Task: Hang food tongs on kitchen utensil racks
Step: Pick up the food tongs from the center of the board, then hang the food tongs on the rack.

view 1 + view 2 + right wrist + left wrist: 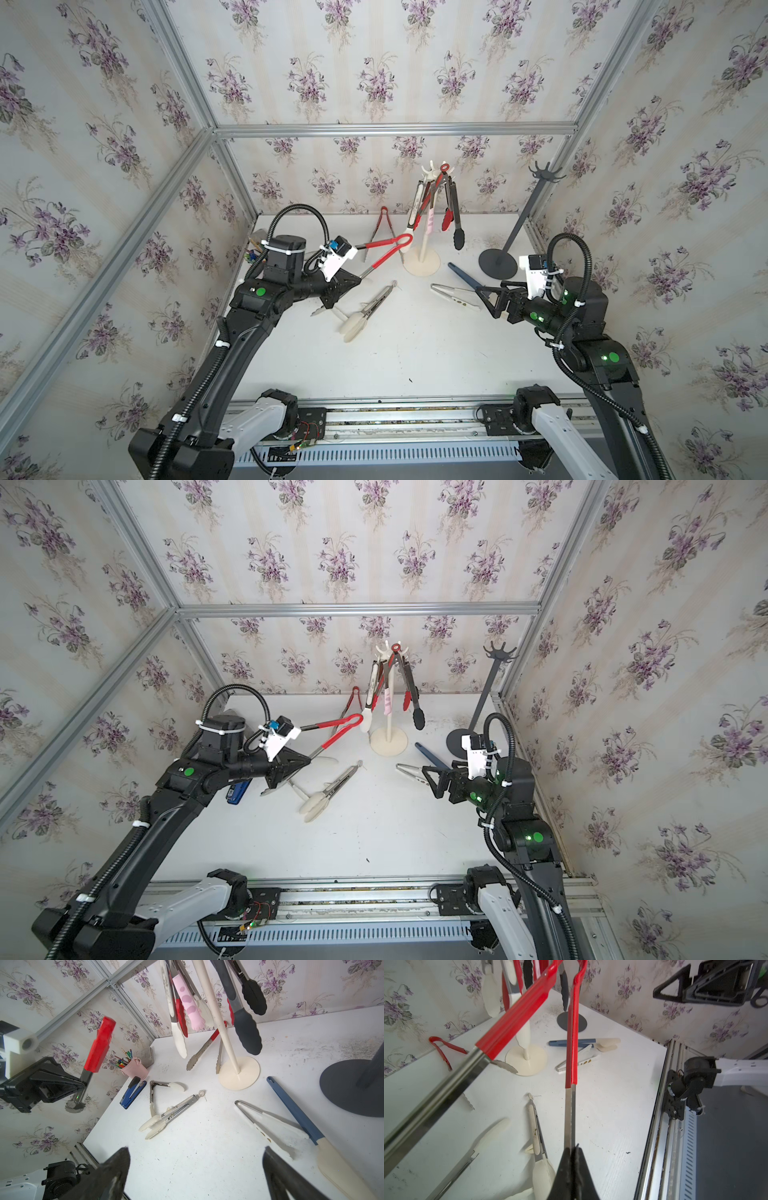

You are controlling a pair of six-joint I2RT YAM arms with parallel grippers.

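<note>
My left gripper (358, 281) (572, 1148) is shut on one steel arm of the red-handled food tongs (387, 256) (572, 1043). It holds them in the air, their loop end close to the cream-white kitchen utensil rack (423, 249). Several tongs hang from that rack's hooks. The dark grey rack (523, 220) stands bare at the right. My right gripper (485, 299) (195, 1151) is open and holds nothing, above the table next to white tongs (270, 1122) and blue-handled tongs (295, 1111). Cream-tipped tongs (370, 309) lie mid-table. Another red pair (380, 228) lies at the back.
A pink cup of pens (135, 1069), a blue stapler (133, 1095) and a grey block (147, 1056) sit in the far left corner. Wallpapered walls close in three sides. An aluminium rail (395, 415) runs along the front edge.
</note>
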